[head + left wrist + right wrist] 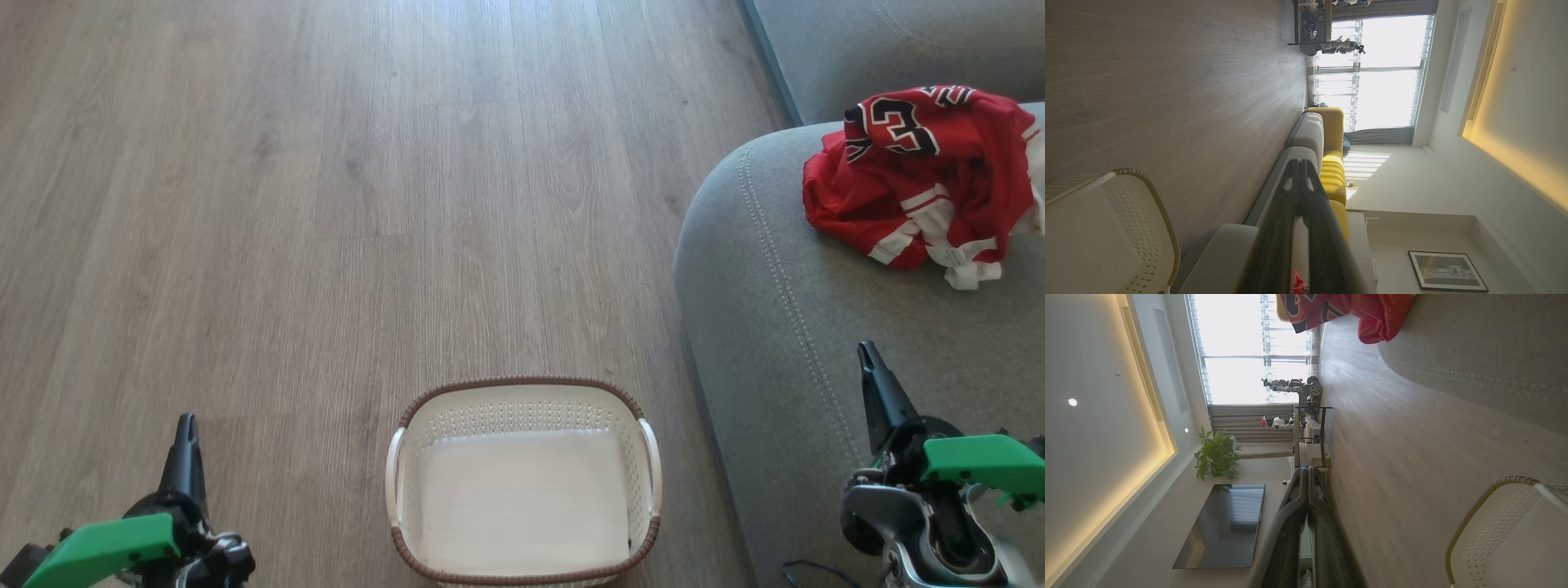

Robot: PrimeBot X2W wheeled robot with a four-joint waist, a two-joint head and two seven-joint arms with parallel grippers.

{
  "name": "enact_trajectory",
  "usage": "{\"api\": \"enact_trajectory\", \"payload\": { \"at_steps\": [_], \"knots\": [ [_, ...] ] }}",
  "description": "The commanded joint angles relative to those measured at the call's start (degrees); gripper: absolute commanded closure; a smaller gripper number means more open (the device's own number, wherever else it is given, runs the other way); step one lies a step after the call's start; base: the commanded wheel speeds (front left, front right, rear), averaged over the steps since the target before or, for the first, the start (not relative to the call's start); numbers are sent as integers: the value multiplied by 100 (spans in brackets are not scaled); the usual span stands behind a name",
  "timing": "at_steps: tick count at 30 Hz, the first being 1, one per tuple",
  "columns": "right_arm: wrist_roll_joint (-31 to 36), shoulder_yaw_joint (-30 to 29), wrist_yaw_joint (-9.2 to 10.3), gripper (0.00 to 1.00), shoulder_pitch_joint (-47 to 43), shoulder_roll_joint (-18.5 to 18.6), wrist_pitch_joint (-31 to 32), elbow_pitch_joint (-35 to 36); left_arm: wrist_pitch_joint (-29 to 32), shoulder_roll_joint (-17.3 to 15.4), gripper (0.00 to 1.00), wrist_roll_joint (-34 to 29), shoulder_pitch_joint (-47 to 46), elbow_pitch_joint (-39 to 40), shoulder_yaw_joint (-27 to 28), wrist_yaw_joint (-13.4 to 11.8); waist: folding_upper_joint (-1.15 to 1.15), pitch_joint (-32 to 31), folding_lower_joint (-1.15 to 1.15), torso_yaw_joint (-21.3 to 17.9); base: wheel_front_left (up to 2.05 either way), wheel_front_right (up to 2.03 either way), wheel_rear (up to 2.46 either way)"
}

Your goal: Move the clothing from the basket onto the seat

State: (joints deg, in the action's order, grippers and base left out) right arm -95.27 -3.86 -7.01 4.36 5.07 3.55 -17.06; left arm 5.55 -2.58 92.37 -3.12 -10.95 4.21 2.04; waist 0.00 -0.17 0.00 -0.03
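The clothing lies in a crumpled red heap at two o'clock in the head view. It is smooth fabric with white striped trim and black, white-edged numerals, and it rests on the seat — a grey woven cushion with a rounded corner and a double line of stitching following its edge. At six o'clock the basket stands on the floor. It is a rounded rectangle of cream perforated plastic with a brown braided-look rim, white side handles and a smooth pale bottom in full view. Its right handle is near the cushion's front edge but apart from it. The floor is matt wood-grain plank, wide open from nine to twelve o'clock. The left fingers at seven o'clock and the right fingers at four o'clock, over the cushion, are long, dark and tapered — each pair pressed together, gripping nothing.
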Motion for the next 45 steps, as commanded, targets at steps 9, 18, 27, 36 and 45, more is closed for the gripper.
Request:
{"api": "enact_trajectory", "payload": {
  "at_steps": [9,18,27,36,45],
  "knots": [
    [-81,175,-47,100,291,128,-54,232,54,-60,100,10,-270,213,206,50,0,0,0,0,0,0,0],
    [-129,230,-47,100,287,169,-98,239,56,-58,100,8,-270,213,208,50,0,0,0,0,0,0,0],
    [-182,289,-47,100,284,214,-144,247,58,-57,100,6,-270,214,210,50,0,1,0,0,0,0,0],
    [-238,353,-47,100,280,262,-195,256,59,-55,100,5,-270,214,211,50,0,1,0,0,0,0,0],
    [-298,421,-47,100,277,313,-249,266,61,-54,100,3,-270,214,213,49,0,1,0,0,0,0,0]
  ]
}}
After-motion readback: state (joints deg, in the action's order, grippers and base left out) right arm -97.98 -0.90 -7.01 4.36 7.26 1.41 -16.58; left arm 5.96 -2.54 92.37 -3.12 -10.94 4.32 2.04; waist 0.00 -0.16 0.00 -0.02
